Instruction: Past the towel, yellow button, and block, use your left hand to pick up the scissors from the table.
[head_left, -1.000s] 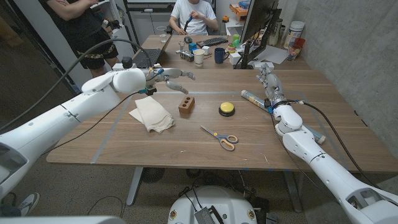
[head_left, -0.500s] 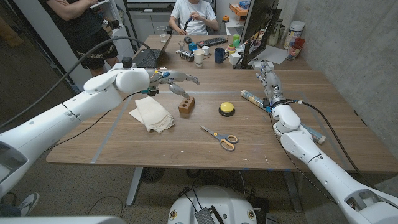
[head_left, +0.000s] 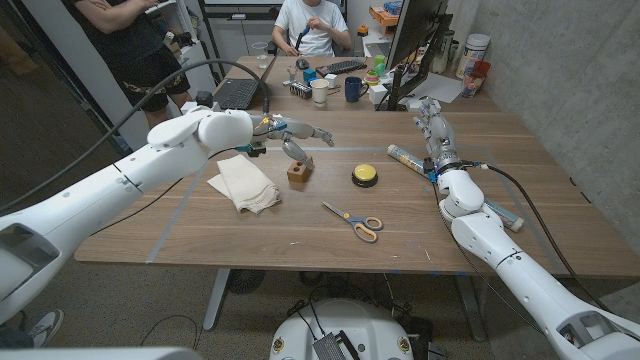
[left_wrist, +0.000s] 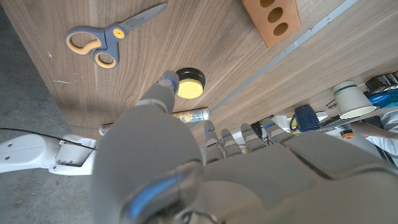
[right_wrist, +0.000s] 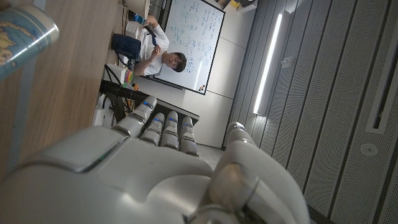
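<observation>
Head view, left hand: the left hand (head_left: 288, 135) hangs above the block (head_left: 299, 171), fingers spread, holding nothing.
Head view, right hand: the right hand (head_left: 432, 124) stands on its edge at the desk's far right, fingers straight and close together, nothing in it.
Head view, things: one pair of scissors (head_left: 352, 219) lies flat on the wooden desk (head_left: 420, 230), metal blades, yellow-lined grey handles, nearer the front edge than the block and button (head_left: 365, 175). One cream towel (head_left: 243, 183), folded. One brown block with round holes. One round yellow button on a black base.
Left wrist view: the fingers (left_wrist: 163, 93) are apart and empty; scissors (left_wrist: 107, 38), button (left_wrist: 189, 83) and block (left_wrist: 272, 19) lie beyond them.
Right wrist view: the fingers (right_wrist: 163, 128) lie side by side, gripping nothing.
</observation>
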